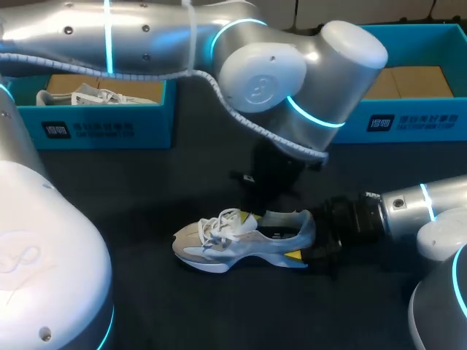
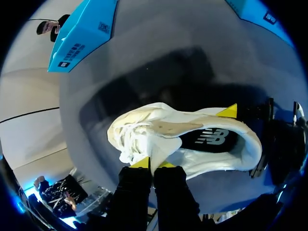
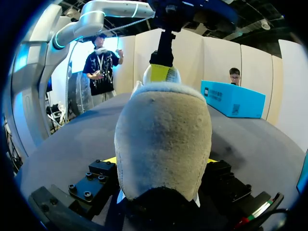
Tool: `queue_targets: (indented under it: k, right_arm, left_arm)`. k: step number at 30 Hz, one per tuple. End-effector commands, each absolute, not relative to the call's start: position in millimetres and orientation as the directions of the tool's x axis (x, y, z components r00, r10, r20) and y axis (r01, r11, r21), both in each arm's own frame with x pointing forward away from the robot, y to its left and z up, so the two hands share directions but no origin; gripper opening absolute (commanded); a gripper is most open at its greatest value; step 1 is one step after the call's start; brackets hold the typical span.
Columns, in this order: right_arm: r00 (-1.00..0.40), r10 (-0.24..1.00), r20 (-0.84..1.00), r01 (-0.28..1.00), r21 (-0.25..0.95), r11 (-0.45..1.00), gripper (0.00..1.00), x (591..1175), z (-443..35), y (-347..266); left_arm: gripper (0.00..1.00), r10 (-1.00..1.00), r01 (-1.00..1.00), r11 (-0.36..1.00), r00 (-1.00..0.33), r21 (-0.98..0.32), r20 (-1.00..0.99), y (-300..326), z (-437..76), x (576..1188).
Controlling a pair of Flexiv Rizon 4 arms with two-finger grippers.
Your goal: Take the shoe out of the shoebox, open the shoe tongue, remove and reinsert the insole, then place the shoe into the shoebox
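Observation:
A white and grey shoe point(image 1: 233, 244) lies on its sole on the dark table, toe to the left. My right gripper point(image 1: 300, 244) holds its heel from both sides, and the heel point(image 3: 163, 130) fills the right wrist view between the yellow tips. My left arm comes over from the upper left, and its gripper point(image 2: 155, 163) hangs over the shoe's middle, pinched shut on the tongue point(image 2: 151, 156) just behind the laces. The dark insole point(image 2: 211, 137) shows inside the shoe's mouth.
A blue shoebox point(image 1: 102, 127) at the back left holds another shoe point(image 1: 95, 96). A second blue shoebox point(image 1: 408, 124) stands open at the back right. Bare tabletop lies in front of the shoe.

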State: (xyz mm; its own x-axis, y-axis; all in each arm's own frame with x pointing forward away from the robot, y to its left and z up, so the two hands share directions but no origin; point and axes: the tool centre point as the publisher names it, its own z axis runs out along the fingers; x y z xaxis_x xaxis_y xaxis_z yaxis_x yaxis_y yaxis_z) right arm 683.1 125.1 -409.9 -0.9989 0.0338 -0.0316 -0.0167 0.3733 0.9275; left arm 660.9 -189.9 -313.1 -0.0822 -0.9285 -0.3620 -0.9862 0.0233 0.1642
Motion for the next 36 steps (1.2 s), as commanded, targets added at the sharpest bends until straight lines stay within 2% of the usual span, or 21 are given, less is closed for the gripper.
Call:
queue_targets:
  k: [1, 9, 16, 23, 36]
  right_arm:
    - [-0.999, 0.034, -0.031, -0.016, 0.925, 0.379, 0.00, 684, -410, 127]
    - [-0.999, 0.034, -0.031, -0.016, 0.925, 0.379, 0.00, 684, -410, 127]
    - [-0.999, 0.034, -0.031, -0.016, 0.925, 0.379, 0.00, 684, -410, 127]
    - [-0.999, 0.034, -0.031, -0.016, 0.925, 0.379, 0.00, 684, -410, 127]
    - [-0.999, 0.034, -0.031, -0.016, 0.925, 0.379, 0.00, 684, -410, 127]
  left_arm:
    - [0.00, -0.994, -0.989, 0.034, -0.049, 0.141, -0.101, -156, -303, 657]
    - [0.00, -0.983, -0.991, 0.044, -0.021, 0.127, 0.184, -129, -297, 661]
    - [0.00, -0.935, -0.991, 0.074, -0.030, 0.113, 0.354, -106, -302, 662]
    - [0.00, -0.917, -0.988, 0.099, -0.044, 0.121, 0.397, -93, -316, 659]
    - [0.00, -0.950, -0.982, 0.099, -0.045, 0.162, 0.308, -82, -352, 659]
